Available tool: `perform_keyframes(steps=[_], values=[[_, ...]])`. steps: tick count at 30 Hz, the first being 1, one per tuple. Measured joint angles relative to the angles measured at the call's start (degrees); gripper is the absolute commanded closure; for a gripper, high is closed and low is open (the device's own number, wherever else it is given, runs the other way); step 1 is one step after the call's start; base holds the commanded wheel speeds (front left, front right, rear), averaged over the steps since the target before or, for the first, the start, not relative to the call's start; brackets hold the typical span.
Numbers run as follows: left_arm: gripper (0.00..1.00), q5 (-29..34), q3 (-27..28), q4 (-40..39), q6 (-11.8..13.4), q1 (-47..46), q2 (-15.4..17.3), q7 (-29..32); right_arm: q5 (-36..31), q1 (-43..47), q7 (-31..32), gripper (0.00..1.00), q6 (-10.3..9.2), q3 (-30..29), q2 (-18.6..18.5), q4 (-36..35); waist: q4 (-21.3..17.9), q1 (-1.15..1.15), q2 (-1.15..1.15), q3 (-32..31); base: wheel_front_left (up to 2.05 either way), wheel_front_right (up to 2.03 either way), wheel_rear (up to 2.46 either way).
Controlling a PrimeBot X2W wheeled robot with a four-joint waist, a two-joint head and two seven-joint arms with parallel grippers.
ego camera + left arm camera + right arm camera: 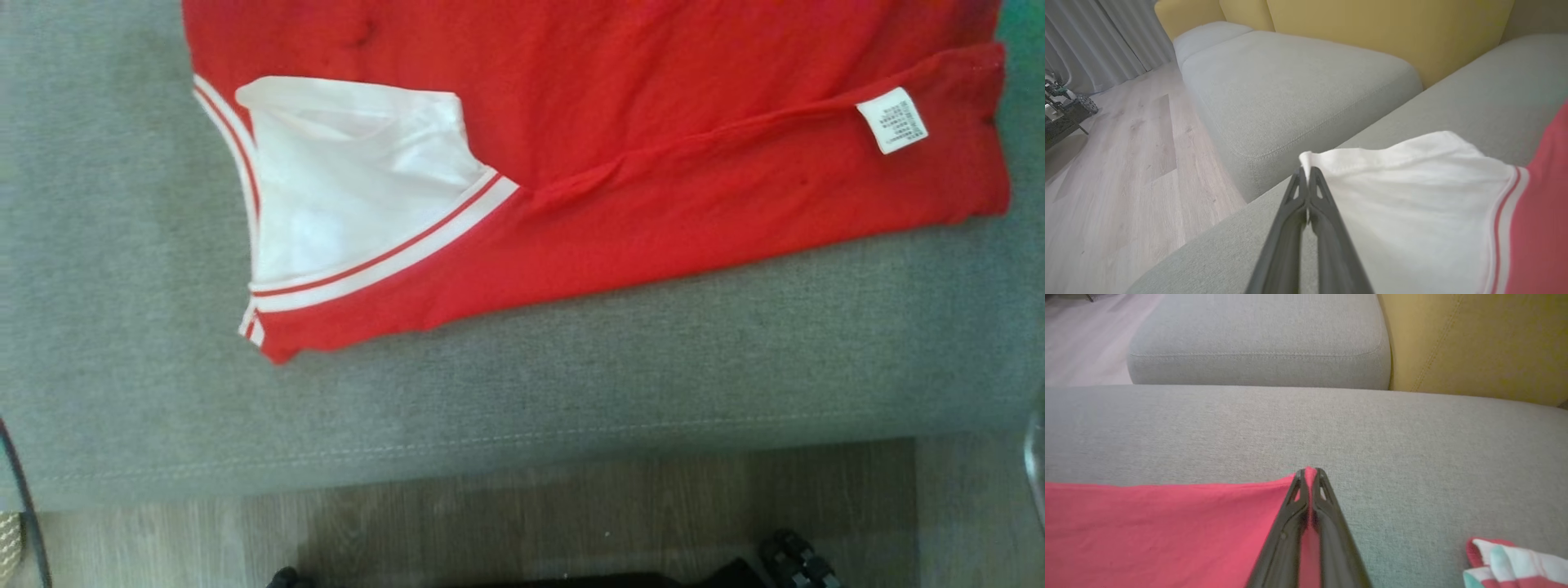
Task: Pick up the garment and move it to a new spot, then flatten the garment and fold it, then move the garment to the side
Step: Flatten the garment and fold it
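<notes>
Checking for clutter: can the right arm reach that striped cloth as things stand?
Probably not yet: the right gripper is shut on the red garment. The striped cloth lies nearby on bare sofa cushion, nothing between.

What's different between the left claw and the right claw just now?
The left claw pinches the white part of the garment; the right claw pinches its red part. The left claw sits near the sofa edge, with floor beside it; the right claw has a striped cloth nearby. Both are shut on the same garment at an edge.
</notes>
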Motion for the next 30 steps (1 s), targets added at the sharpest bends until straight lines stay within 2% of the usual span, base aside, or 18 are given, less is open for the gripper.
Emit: perform_keyframes(steps=[5,10,15,20,25,30], values=[[1.00,-2.83,0.09,-6.06,-0.05,3.70,1.47,-0.83,2.68,4.40,1.13,1.00,0.00,-0.93,-2.42,-3.43,1.31,0.00,0.00,-1.13,0.00,0.00,0.00],[1.00,-5.24,0.21,-14.49,0.07,9.35,5.98,-1.33,4.70,9.01,2.98,1.00,0.00,-1.97,-3.70,-6.86,2.58,0.00,0.00,-2.04,0.00,0.00,0.00],[1.00,-7.37,1.13,-24.46,3.08,14.24,11.44,-1.81,5.59,11.88,4.17,1.00,0.00,-3.65,-5.48,-10.72,3.84,0.00,0.00,-2.31,0.00,0.00,0.00],[1.00,-10.37,2.37,-35.15,6.27,19.69,15.04,-1.83,6.00,16.58,5.86,1.00,0.00,-5.23,-6.65,-14.82,5.21,0.00,0.00,-2.52,0.00,0.00,0.00],[1.00,-10.93,2.50,-43.08,9.73,25.01,17.22,-1.89,6.61,21.98,6.45,1.00,0.00,-7.36,-6.79,-18.84,6.16,0.00,0.00,-2.68,0.00,0.00,0.00],[1.00,-11.36,3.16,-47.24,11.65,29.06,18.20,-1.90,7.22,25.74,6.78,1.00,0.00,-9.24,-6.75,-21.48,6.54,0.00,0.00,-3.09,0.00,0.00,0.00]])
